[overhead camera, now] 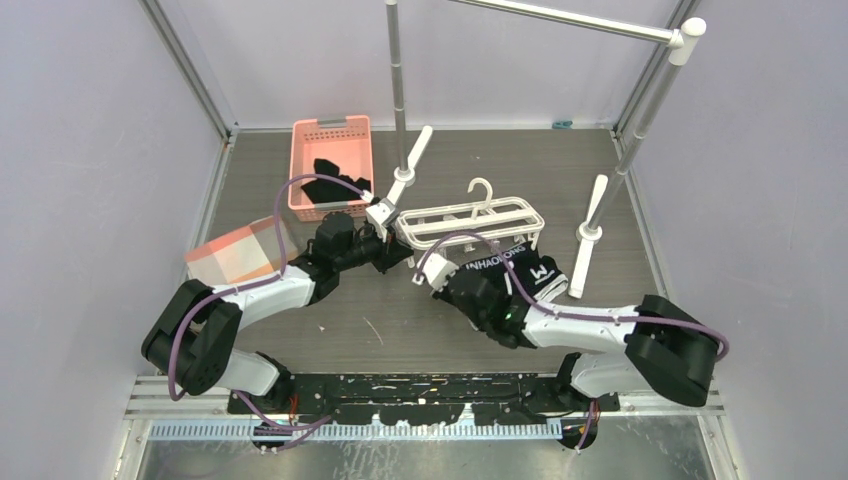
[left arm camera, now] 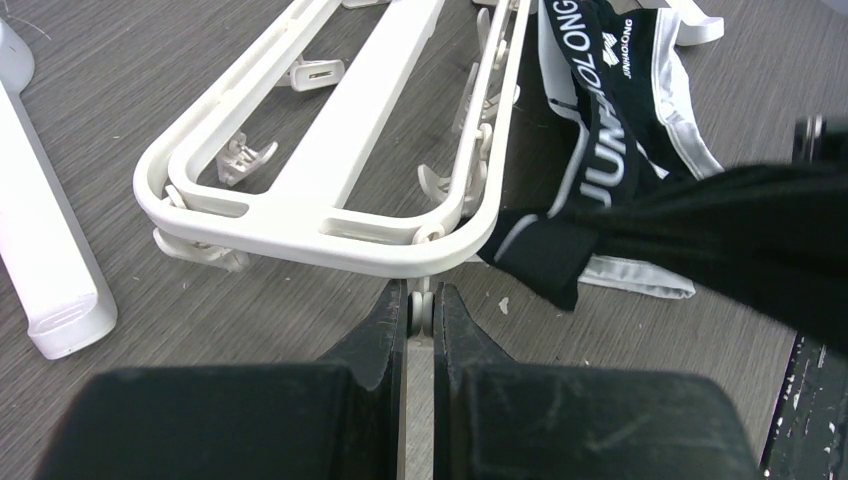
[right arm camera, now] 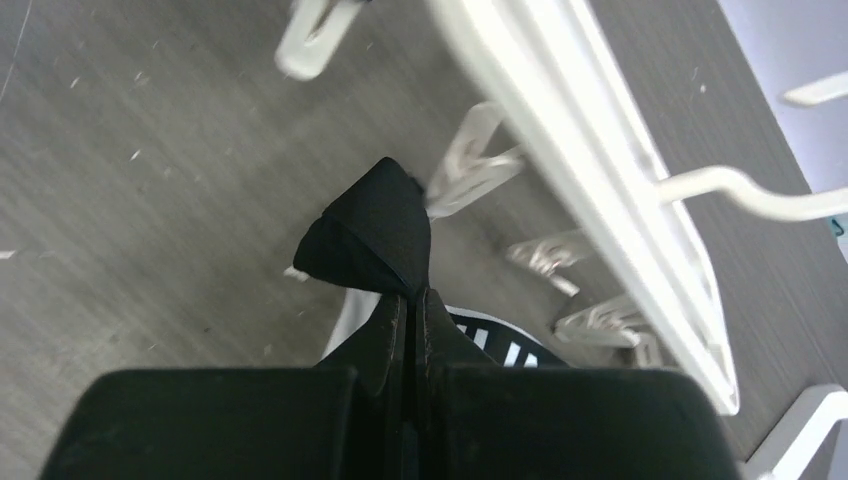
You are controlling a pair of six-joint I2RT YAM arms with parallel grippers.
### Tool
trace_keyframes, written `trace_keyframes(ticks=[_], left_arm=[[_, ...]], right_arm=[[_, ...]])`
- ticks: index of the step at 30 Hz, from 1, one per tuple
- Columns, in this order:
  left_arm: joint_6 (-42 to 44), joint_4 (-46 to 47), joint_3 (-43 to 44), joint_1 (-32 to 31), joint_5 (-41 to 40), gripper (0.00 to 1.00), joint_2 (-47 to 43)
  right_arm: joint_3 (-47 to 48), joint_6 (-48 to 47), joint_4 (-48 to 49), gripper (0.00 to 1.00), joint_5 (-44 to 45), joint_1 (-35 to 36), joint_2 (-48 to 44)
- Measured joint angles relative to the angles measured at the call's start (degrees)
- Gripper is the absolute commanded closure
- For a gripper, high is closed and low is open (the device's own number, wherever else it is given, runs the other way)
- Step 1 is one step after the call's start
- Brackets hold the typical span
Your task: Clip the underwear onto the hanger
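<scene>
Two grippers clamped: left gripper point(left arm camera: 421, 312) pinches end tab of rigid white plastic hanger point(overhead camera: 470, 222), frame centre; right gripper point(right arm camera: 411, 303) pinches soft black underwear point(overhead camera: 505, 270) just below. Pink lattice basket point(overhead camera: 330, 125) upper left.

White plastic rectangular hanger point(overhead camera: 470, 222) is held up above the grey wood-grain table point(overhead camera: 400, 330), mid-way across, between the two feet of the grey metal rail stand point(overhead camera: 399, 100): one foot at its left end, one to its right. Black lettered fabric underwear point(overhead camera: 525, 272) on the table just beside the hanger's near rail, right half. Left gripper point(left arm camera: 421, 312) at the hanger's left end, closed on a tab there. Right gripper point(right arm camera: 411, 302) on the hanger's near side, pinching an underwear fold beside the clips. Pink slatted plastic basket point(overhead camera: 330, 127) far left, plain black garments point(overhead camera: 335, 185) in it.
</scene>
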Motion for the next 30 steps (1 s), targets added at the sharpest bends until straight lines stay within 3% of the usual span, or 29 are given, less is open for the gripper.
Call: trace_keyframes(ticks=[4, 7, 11, 14, 18, 23, 30], left_arm=[[0.00, 0.07, 0.00, 0.00, 0.00, 1.00, 0.07], [-0.02, 0.02, 0.00, 0.00, 0.02, 1.00, 0.17], [0.00, -0.02, 0.00, 0.00, -0.02, 1.00, 0.20], [0.00, -0.02, 0.00, 0.00, -0.02, 1.00, 0.20], [0.02, -0.04, 0.00, 0.00, -0.04, 1.00, 0.20], [0.04, -0.22, 0.00, 0.00, -0.04, 1.00, 0.20], [0.04, -0.24, 0.00, 0.00, -0.02, 1.00, 0.20]], right_arm=[[-2.08, 2.69, 0.94, 0.93, 9.01, 7.32, 3.58], [-2.45, 4.00, -0.13, 0.84, 13.05, 11.50, 6.88], [-0.31, 5.01, -5.70, 0.57, 11.45, 14.01, 10.23], [3.06, 4.68, -10.78, 0.47, 7.39, 15.52, 11.63], [5.62, 3.91, -14.34, 0.43, 0.92, 16.09, 9.53], [5.33, 2.58, -18.47, 0.43, -5.90, 14.16, -0.96], [5.40, 0.09, -19.67, 0.44, -24.04, -3.26, -15.28]])
